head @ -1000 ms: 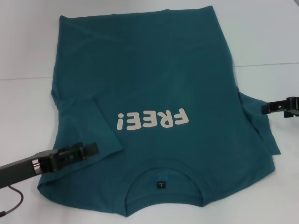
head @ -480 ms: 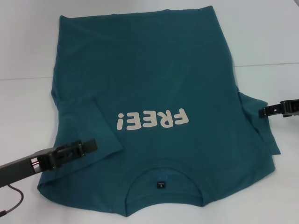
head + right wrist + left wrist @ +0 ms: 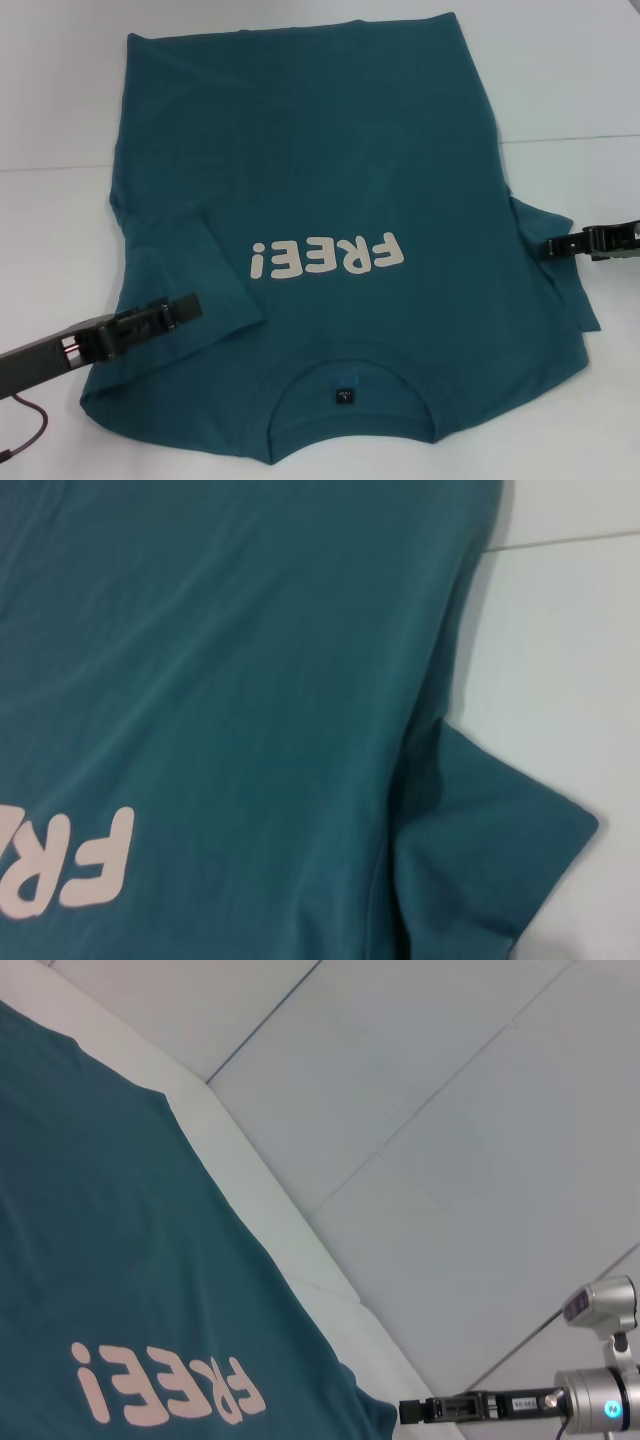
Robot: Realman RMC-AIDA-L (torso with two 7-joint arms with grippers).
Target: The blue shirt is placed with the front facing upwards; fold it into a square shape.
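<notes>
The blue shirt (image 3: 330, 150) lies flat on the white table, front up, its collar and black label (image 3: 344, 396) nearest me and the white "FREE!" print (image 3: 330, 258) across its middle. The shirt's left sleeve (image 3: 205, 270) is folded inward onto the body. My left gripper (image 3: 190, 304) hovers well above that folded sleeve, near the left shoulder. Its right sleeve (image 3: 560, 285) still spreads outward on the table. At this sleeve's upper edge is my right gripper (image 3: 552, 247), which also shows as a thin black bar in the left wrist view (image 3: 408, 1412). The right wrist view shows the shirt (image 3: 230, 680) and its right sleeve (image 3: 490, 850).
The white table (image 3: 60, 230) extends around the shirt, with a thin seam line (image 3: 570, 137) at the right. A red and black cable (image 3: 25, 430) hangs from my left arm at the near left corner. Grey floor panels (image 3: 450, 1160) lie beyond the table edge.
My right gripper has moved left and slightly nearer, onto the edge of the right sleeve, and looks flatter. My left gripper has shifted a little back and to the left. The shirt has not moved.
</notes>
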